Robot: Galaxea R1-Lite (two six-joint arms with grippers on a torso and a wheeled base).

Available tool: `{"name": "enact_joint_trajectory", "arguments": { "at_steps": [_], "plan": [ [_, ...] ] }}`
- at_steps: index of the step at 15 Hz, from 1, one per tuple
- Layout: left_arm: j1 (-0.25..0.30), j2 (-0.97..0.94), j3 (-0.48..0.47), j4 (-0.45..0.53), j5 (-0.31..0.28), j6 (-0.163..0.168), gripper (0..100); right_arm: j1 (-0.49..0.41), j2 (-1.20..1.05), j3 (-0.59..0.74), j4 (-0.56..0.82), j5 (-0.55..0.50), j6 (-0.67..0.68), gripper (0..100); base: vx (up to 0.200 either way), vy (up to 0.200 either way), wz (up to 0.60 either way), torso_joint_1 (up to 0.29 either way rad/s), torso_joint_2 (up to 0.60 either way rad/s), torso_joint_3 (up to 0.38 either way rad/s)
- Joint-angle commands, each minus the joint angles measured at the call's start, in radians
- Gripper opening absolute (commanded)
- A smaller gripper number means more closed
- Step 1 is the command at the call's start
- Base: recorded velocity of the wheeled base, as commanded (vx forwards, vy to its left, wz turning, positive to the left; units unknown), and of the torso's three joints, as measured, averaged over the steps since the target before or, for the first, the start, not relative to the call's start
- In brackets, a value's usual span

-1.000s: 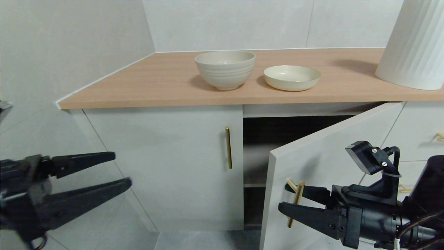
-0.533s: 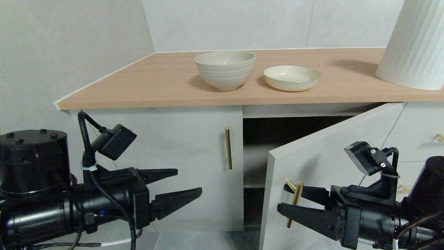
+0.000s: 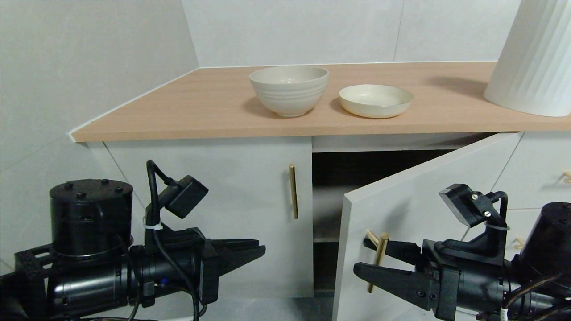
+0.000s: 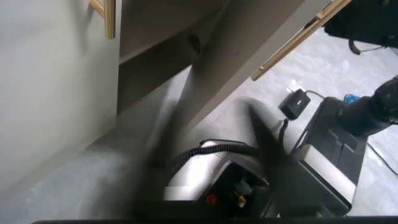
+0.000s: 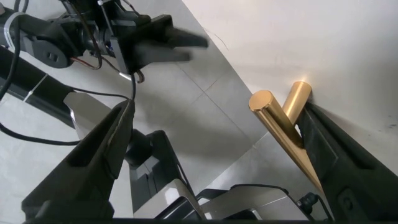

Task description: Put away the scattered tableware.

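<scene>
A ribbed cream bowl (image 3: 289, 89) and a shallow cream dish (image 3: 375, 100) stand side by side on the wooden counter (image 3: 178, 111). Below them the right cabinet door (image 3: 415, 187) is swung partly open. My right gripper (image 3: 360, 256) is open, with its fingers on either side of that door's gold handle (image 3: 378, 261). In the right wrist view the handle (image 5: 280, 124) lies close against one finger (image 5: 329, 155) of my right gripper (image 5: 217, 112). My left gripper (image 3: 256, 249) is low in front of the closed left door, fingers only narrowly apart and holding nothing.
A tall white ribbed container (image 3: 531, 58) stands at the counter's right end. The closed left door (image 3: 214, 200) has a vertical gold handle (image 3: 292, 191). A shelf (image 3: 328, 209) shows inside the dark opening. More gold handles (image 3: 566, 174) sit to the right.
My left arm has swung in from the left toward the closed door, and its fingers have narrowed from wide open. The right gripper and door edge shifted slightly left.
</scene>
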Motion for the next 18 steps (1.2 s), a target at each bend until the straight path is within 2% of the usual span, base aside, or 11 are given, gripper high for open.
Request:
{"name": "enact_joint_trajectory", "arguments": {
  "at_steps": [1,5,10,12,13,14,15,18],
  "plan": [
    [-0.011,0.006,0.004,0.001,-0.001,0.002,0,0.001,0.008,0.0,0.002,0.003,0.001,100,0.0,0.0,0.0,0.0,0.0,0.0],
    [-0.024,0.044,-0.013,-0.02,-0.006,0.003,0,0.003,0.012,-0.002,0.002,0.003,0.001,100,0.0,0.0,0.0,0.0,0.0,0.0],
    [-0.1,0.222,-0.008,-0.316,-0.004,0.002,0,0.001,0.008,-0.003,0.002,0.001,-0.002,100,0.0,0.0,0.0,0.0,0.0,0.0],
    [-0.161,0.394,-0.017,-0.551,-0.004,-0.007,0,0.003,0.005,-0.002,0.002,0.001,-0.004,100,0.0,0.0,0.0,0.0,0.0,0.0],
    [-0.175,0.468,-0.037,-0.651,0.002,-0.009,0,0.003,0.005,-0.002,0.002,0.001,-0.004,100,0.0,0.0,0.0,0.0,0.0,0.0],
    [-0.179,0.5,-0.051,-0.695,0.002,-0.014,0,0.001,0.005,-0.002,0.002,-0.001,-0.004,100,0.0,0.0,0.0,0.0,0.0,0.0],
    [-0.187,0.558,-0.08,-0.778,0.005,-0.04,0,0.003,0.006,0.0,0.002,-0.001,-0.004,100,0.0,0.0,0.0,0.0,0.0,0.0],
    [-0.21,0.59,-0.132,-0.863,0.005,-0.135,0,0.003,0.012,0.0,0.002,0.001,-0.004,100,0.0,0.0,0.0,0.0,0.0,0.0]
  ]
}}
